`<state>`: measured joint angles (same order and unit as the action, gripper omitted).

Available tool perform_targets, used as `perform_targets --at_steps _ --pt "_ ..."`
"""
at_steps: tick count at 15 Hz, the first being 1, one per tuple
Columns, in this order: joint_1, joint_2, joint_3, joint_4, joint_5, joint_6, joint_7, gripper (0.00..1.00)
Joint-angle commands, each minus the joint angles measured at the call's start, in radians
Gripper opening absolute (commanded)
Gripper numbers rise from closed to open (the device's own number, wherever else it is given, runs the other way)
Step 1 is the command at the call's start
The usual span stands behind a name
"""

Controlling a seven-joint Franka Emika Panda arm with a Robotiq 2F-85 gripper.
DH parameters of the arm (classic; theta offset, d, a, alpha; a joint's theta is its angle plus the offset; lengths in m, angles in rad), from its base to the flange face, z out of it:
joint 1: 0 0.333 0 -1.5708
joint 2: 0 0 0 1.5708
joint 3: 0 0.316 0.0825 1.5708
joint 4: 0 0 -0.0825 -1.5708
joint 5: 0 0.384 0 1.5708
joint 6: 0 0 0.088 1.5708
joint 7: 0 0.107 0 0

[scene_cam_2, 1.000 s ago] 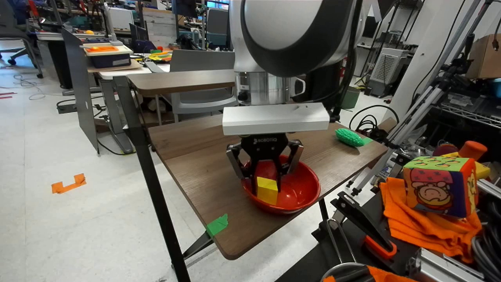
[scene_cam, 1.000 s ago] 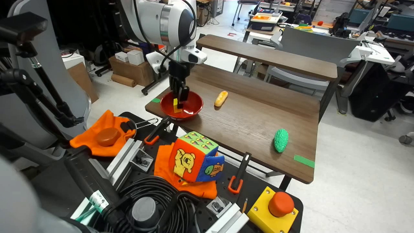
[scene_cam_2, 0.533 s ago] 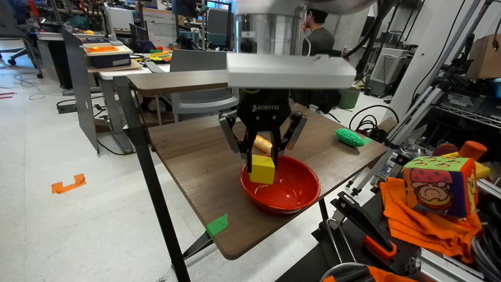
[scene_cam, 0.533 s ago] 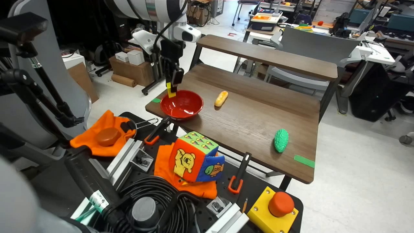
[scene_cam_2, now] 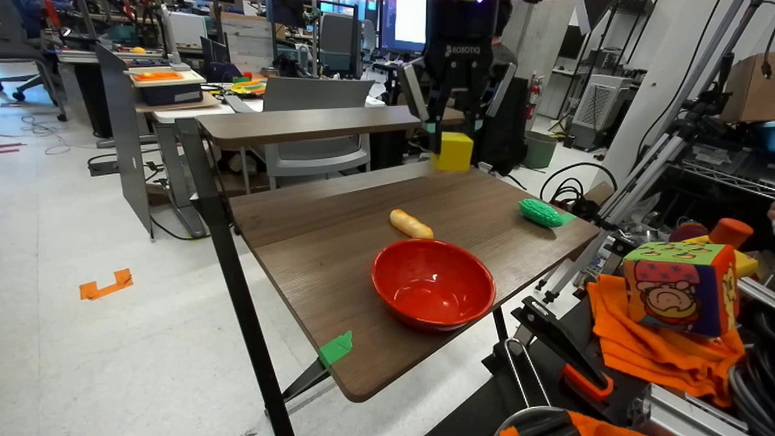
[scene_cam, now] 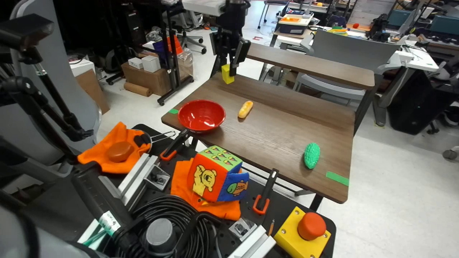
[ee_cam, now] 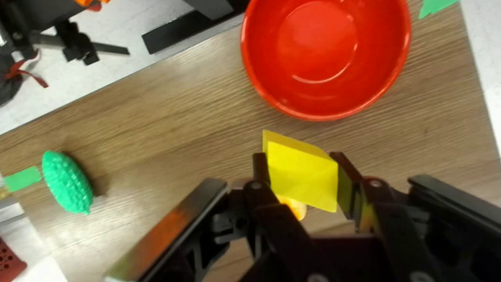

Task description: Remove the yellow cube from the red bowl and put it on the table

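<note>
Glossy red plastic bowl [scene_cam_2: 433, 281], wood-grained table [scene_cam: 287, 129], smooth matt yellow cube [ee_cam: 302, 174]

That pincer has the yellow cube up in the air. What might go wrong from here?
The yellow cube hangs above the table, gripped by the pincer, so it might slip and drop.
In the wrist view, a yellow oblong thing peeks out past the cube; lowering there might knock it or leave the cube tilted on top.
The red bowl sits near the table's edge, so a low swing that way could perhaps nudge it off.
</note>
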<state>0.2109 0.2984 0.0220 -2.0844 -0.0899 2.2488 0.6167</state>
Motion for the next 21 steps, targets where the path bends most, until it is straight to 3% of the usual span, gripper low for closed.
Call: perform_targets --at_steps 1,6,10,16,21 --pt "-0.06 0.096 -0.051 0.171 -0.064 -0.111 -0.104 0.17" --pt "-0.152 0.262 -0.117 0.362 -0.075 -0.156 -0.248 0.17" --pt "-0.187 0.433 -0.153 0.499 -0.087 -0.171 -0.297 0.17" --pt "-0.161 0.655 -0.181 0.686 -0.103 -0.211 -0.283 0.17" --pt "-0.132 0.729 -0.178 0.791 -0.103 -0.225 -0.293 0.17"
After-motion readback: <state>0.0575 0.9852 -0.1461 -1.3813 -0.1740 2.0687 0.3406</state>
